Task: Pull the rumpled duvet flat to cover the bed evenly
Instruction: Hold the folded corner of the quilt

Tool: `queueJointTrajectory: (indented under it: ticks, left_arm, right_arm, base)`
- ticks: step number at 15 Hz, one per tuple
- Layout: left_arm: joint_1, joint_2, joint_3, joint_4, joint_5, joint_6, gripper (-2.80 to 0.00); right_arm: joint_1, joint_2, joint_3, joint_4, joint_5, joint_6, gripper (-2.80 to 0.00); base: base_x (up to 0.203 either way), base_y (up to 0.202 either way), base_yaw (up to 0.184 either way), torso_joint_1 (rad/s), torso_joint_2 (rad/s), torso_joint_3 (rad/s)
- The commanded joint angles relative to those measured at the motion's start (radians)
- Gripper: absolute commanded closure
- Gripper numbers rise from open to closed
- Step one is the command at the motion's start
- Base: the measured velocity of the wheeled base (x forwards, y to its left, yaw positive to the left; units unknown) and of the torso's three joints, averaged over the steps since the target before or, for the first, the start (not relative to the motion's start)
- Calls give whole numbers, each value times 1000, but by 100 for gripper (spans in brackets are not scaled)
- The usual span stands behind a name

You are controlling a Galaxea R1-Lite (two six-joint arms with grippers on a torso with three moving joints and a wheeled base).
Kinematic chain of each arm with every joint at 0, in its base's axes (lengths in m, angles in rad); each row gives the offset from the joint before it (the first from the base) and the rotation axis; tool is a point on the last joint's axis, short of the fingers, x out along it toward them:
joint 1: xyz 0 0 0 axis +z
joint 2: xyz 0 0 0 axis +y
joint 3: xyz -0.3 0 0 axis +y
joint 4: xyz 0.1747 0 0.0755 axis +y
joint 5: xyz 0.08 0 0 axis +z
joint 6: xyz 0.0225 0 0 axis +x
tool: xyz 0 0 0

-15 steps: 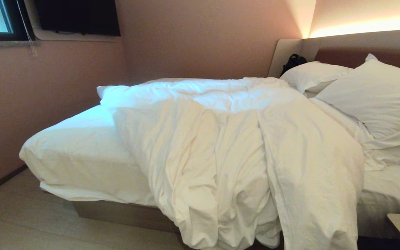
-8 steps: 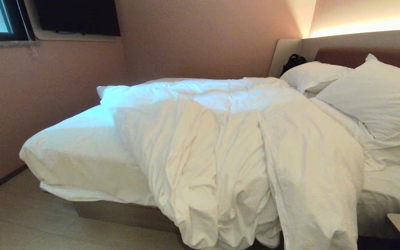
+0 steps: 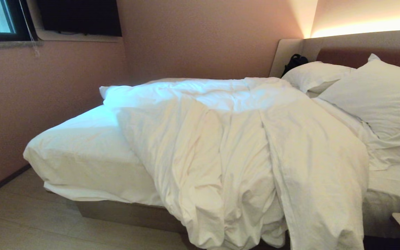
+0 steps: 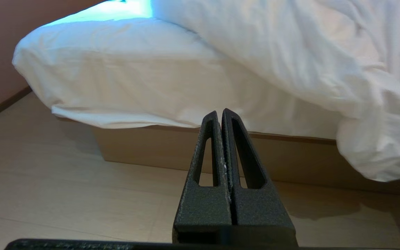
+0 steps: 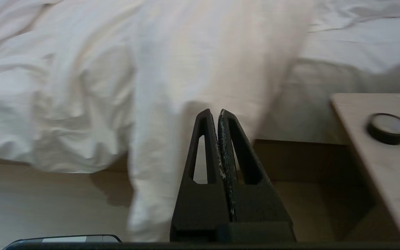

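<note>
The rumpled white duvet lies bunched across the middle of the bed and spills over its near side down to the floor. The mattress foot end at the left is bare sheet. Neither arm shows in the head view. My left gripper is shut and empty, low over the floor, short of the tan base, with the hanging duvet off to one side. My right gripper is shut and empty too, facing the duvet's hanging fold without touching it.
Two white pillows lean on the padded headboard, with a black bag in the corner. A wooden nightstand with a round black-rimmed object stands at the right. A wall runs past the bed's foot.
The whole head view has shifted slightly, so the bed sits a little further right in the picture; the camera moved. The duvet itself has not moved.
</note>
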Motion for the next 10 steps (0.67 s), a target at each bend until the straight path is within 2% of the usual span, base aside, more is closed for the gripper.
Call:
queueJointTrajectory:
  ticks: [1, 4, 10]
  left_arm:
    - [1, 0, 0, 1, 0, 1, 0]
    - [1, 0, 0, 1, 0, 1, 0]
    - [1, 0, 0, -1, 0, 1, 0]
  right_arm:
    - [1, 1, 0, 1, 0, -1, 0]
    - [1, 1, 0, 1, 0, 1, 0]
    - [1, 1, -2, 5, 1, -9, 0]
  base:
    - [0, 197, 4, 6, -1, 6]
    - [0, 127, -1, 3, 4, 2]
    - [0, 0, 0, 0, 0, 0]
